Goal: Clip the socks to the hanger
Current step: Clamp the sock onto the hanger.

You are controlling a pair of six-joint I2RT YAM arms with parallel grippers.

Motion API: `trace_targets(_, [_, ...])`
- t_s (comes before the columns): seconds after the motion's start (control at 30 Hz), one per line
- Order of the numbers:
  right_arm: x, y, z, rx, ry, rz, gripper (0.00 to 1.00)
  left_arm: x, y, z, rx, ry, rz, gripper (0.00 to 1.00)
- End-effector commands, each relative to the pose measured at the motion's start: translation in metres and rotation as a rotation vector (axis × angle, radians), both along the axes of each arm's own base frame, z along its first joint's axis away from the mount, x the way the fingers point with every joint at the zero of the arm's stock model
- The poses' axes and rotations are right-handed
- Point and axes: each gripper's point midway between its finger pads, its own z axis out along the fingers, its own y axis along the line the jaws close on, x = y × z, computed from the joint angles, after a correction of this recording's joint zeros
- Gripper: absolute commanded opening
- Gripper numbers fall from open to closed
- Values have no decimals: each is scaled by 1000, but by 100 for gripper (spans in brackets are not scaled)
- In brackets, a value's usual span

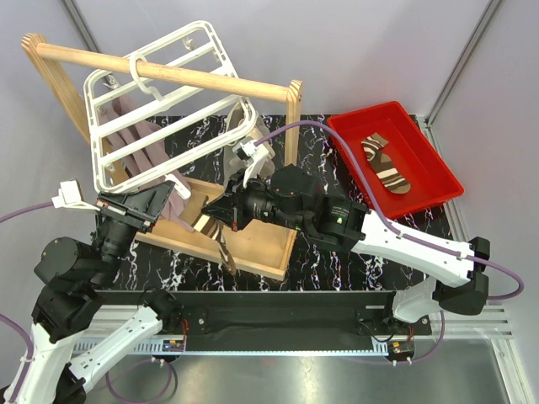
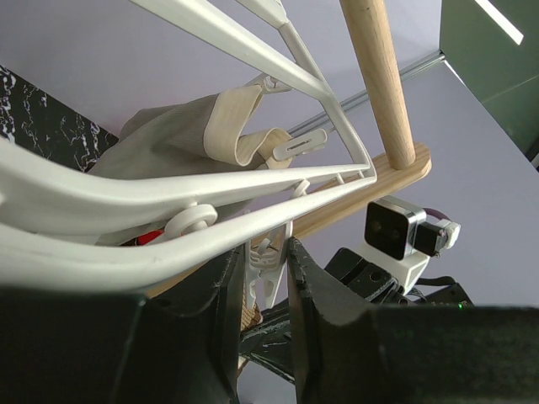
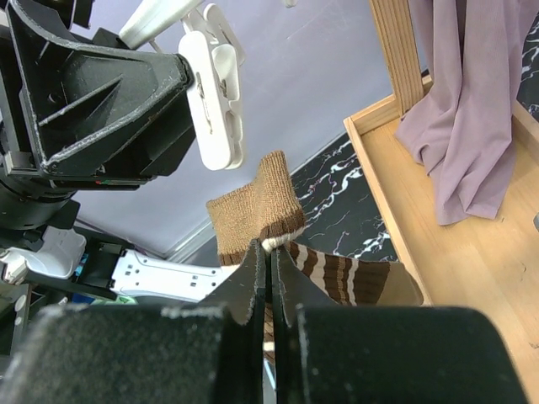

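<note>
The white hanger [image 1: 160, 101] hangs tilted from the wooden rail. My left gripper [image 1: 168, 185] is below its near edge, its jaws closed on a small white dangling clip [image 2: 271, 278], which also shows in the right wrist view [image 3: 215, 93]. My right gripper [image 1: 212, 220] is shut on the cuff of a brown and cream striped sock [image 3: 261, 198], just right of and below that clip. The sock [image 1: 223, 248] hangs down from it. A second striped sock [image 1: 386, 162] lies in the red bin.
The wooden rail stand [image 1: 168, 71] has a tray-like base [image 1: 261, 244] under both grippers. Mauve cloths [image 1: 143, 143] and a grey-beige cloth [image 1: 240, 118] hang from the hanger. The red bin [image 1: 438, 168] sits at the right on the black marbled table [image 1: 337, 261].
</note>
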Motion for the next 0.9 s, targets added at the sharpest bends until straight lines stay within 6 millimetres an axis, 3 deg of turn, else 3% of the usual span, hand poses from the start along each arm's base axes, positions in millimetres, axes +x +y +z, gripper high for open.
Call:
trace_targets(0.0, [1,-4,39,97,-39,-10,0,2,-8,-1,8,5,-27,0])
trace_targets(0.5, [-14,-10,52,150,-37,63,0,2,-9,-2,7,5,-33,0])
trace_targets(0.87, [-19,-13,51,149,-26,81,0,3,-11,-2,5,6,-38,0])
